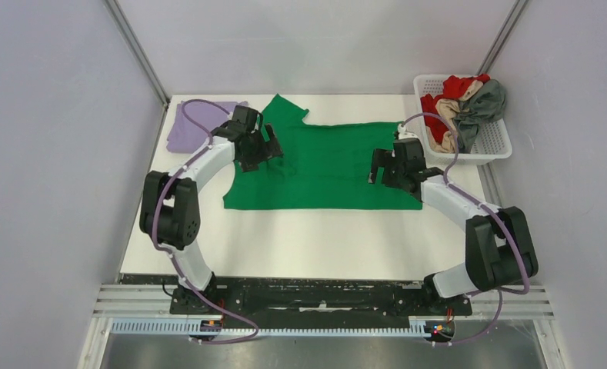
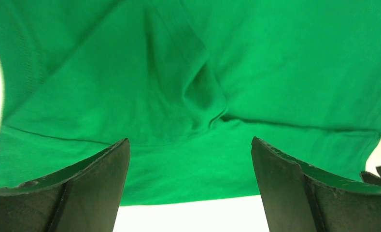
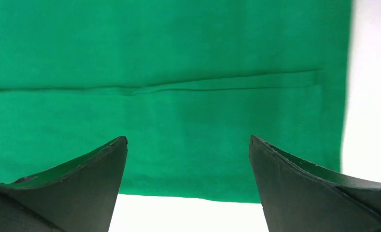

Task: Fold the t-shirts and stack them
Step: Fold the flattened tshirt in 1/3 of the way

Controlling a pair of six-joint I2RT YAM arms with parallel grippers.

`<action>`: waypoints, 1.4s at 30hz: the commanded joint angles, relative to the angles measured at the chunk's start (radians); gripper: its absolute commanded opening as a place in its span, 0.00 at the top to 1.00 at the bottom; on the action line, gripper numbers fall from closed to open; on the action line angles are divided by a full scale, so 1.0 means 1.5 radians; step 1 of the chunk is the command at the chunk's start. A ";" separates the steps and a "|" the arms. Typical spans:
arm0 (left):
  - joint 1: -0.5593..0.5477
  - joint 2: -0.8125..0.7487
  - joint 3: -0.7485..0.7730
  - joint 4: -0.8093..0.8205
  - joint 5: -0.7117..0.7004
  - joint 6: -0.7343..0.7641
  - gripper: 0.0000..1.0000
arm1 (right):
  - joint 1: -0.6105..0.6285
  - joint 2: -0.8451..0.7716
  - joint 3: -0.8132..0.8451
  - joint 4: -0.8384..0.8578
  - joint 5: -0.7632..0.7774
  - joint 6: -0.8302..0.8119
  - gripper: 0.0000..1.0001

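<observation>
Green t-shirt [image 1: 327,165], lavender t-shirt [image 1: 186,127], white basket [image 1: 494,144]

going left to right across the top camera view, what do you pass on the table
lavender t-shirt → left gripper → green t-shirt → right gripper → white basket

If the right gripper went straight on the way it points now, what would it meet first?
The green t-shirt, near one edge. The right gripper, jaws open, points down at the flat cloth with nothing in between; how high above it hangs is unclear.
</observation>
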 commanded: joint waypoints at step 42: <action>-0.134 -0.354 -0.569 0.058 -0.070 -0.164 0.00 | 0.203 -0.435 -0.420 -0.328 -0.062 0.146 0.02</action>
